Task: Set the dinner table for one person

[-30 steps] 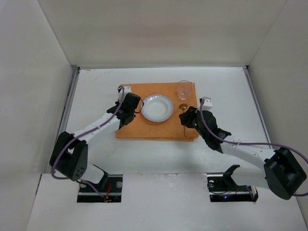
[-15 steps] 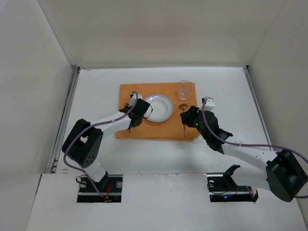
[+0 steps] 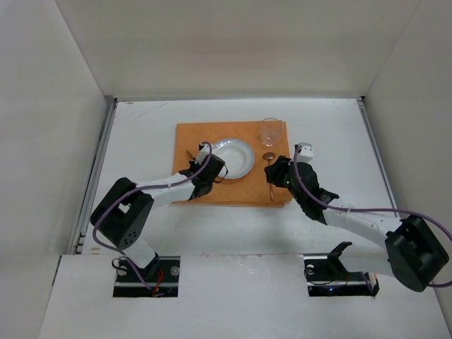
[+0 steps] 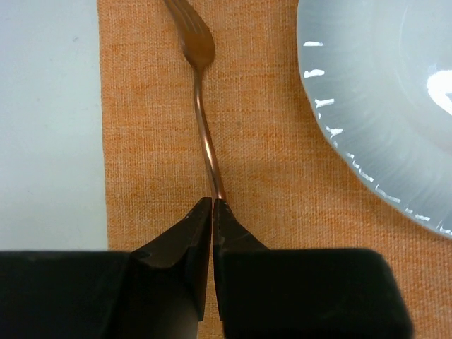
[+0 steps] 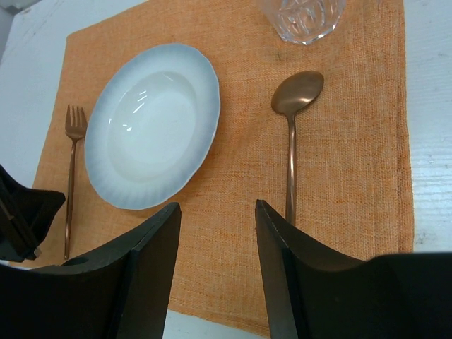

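Note:
A copper fork (image 4: 201, 106) lies on the orange mat (image 4: 268, 176), left of the white plate (image 4: 388, 92). My left gripper (image 4: 213, 201) is shut, its tips right over the fork's handle; the handle runs on under the right fingertip, off the slit. In the top view the left gripper (image 3: 195, 171) is at the plate's (image 3: 232, 157) near left. My right gripper (image 5: 217, 205) is open and empty over the mat's near edge, beside the copper spoon (image 5: 291, 141). The glass (image 5: 302, 18) stands beyond the spoon. The mat lies on the white dinner table (image 3: 141, 127).
The fork (image 5: 70, 176), the plate (image 5: 152, 127) and the left gripper (image 5: 60, 203) show in the right wrist view. The right gripper (image 3: 277, 173) hangs over the spoon (image 3: 268, 156). White walls enclose the table on three sides.
My left gripper has moved from the mat's left side toward the near-left rim of the plate. The right arm has barely moved.

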You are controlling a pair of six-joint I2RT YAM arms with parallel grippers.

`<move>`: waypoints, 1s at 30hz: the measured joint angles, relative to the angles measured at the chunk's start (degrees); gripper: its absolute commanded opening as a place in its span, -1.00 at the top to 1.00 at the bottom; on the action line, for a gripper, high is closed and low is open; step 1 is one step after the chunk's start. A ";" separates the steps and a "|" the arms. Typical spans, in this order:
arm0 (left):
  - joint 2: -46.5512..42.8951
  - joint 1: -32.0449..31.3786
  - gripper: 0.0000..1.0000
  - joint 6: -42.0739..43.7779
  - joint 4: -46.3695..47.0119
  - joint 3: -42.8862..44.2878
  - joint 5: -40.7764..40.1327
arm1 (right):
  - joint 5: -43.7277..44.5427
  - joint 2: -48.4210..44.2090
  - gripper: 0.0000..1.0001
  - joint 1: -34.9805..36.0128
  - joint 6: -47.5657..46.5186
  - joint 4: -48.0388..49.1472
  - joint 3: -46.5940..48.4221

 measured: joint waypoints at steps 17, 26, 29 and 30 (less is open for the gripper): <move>-6.49 1.88 0.70 -0.50 4.50 -6.03 1.09 | 0.02 1.44 -0.06 -0.31 -0.02 0.04 0.00; 0.57 3.96 0.68 -3.82 6.54 -2.60 3.04 | 0.00 2.82 -0.07 -0.31 -0.22 0.00 0.07; 2.95 4.57 0.82 -5.03 7.19 -2.16 3.34 | 0.00 2.82 -0.07 -0.31 -0.22 0.00 0.07; 3.32 4.59 0.87 -5.22 7.34 -1.90 3.10 | 0.00 2.82 -0.07 -0.31 -0.22 0.00 0.07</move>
